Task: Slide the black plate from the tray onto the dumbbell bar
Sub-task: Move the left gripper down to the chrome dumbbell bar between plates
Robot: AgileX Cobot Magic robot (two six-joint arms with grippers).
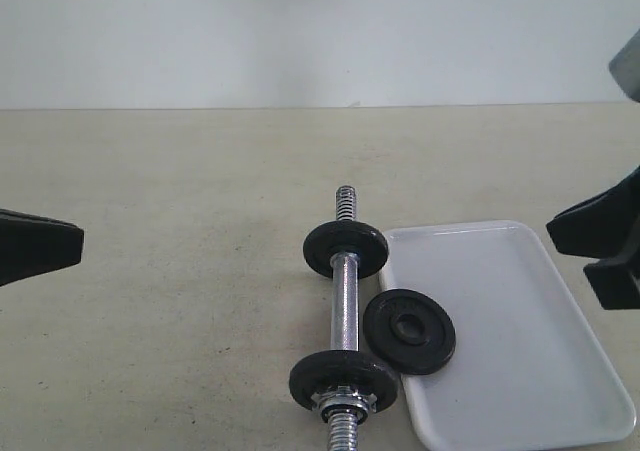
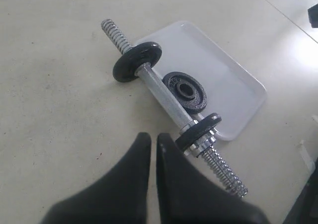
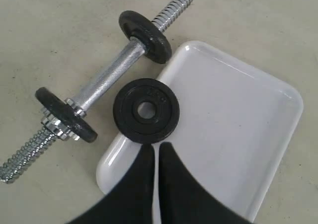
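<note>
The black plate (image 1: pixel 409 331) (image 2: pixel 185 91) (image 3: pixel 145 110) lies flat on the near-left rim of the white tray (image 1: pixel 520 341) (image 2: pixel 223 67) (image 3: pixel 228 110), overhanging it toward the dumbbell bar (image 1: pixel 345 306) (image 2: pixel 161 97) (image 3: pixel 107 77). The bar rests on the table beside the tray, carrying a black disc near each end and a chrome star nut (image 1: pixel 343 403) at the near end. My left gripper (image 1: pixel 75 243) (image 2: pixel 154 137) is shut and empty, well left of the bar. My right gripper (image 1: pixel 570 249) (image 3: pixel 156 147) is shut and empty, above the tray's right side.
The beige tabletop (image 1: pixel 180 301) runs back to a pale wall. Both threaded ends of the bar stick out past the discs.
</note>
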